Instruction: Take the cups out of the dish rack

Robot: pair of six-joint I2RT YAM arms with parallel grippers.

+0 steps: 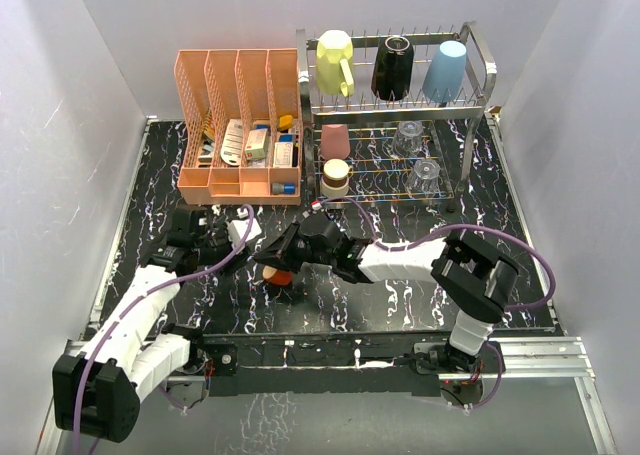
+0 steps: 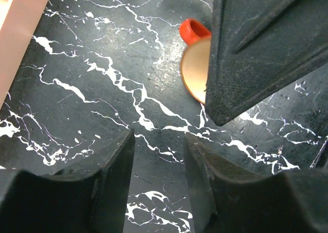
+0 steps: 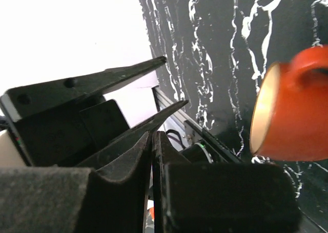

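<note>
The chrome dish rack point(image 1: 481, 63) stands at the back right. Its top tier holds a pale yellow mug point(image 1: 334, 61), a black mug point(image 1: 392, 68) and a light blue tumbler point(image 1: 446, 71). The lower tier holds a pink tumbler point(image 1: 335, 140), two clear glasses point(image 1: 408, 137) point(image 1: 424, 175) and a cream cup point(image 1: 335, 178) with a brown band. The small orange-red cup point(image 1: 283, 276) lies on its side on the table; it also shows in the left wrist view point(image 2: 197, 69) and the right wrist view point(image 3: 297, 120). My right gripper point(image 1: 272, 255) point(image 3: 154, 134) is shut and empty just above the cup. My left gripper point(image 1: 240, 233) point(image 2: 159, 136) is open and empty, left of it.
A peach slotted organizer point(image 1: 240, 125) with small bottles and boxes stands at the back left, beside the rack. White walls close the sides and back. A metal rail point(image 1: 400, 350) runs along the table's near edge.
</note>
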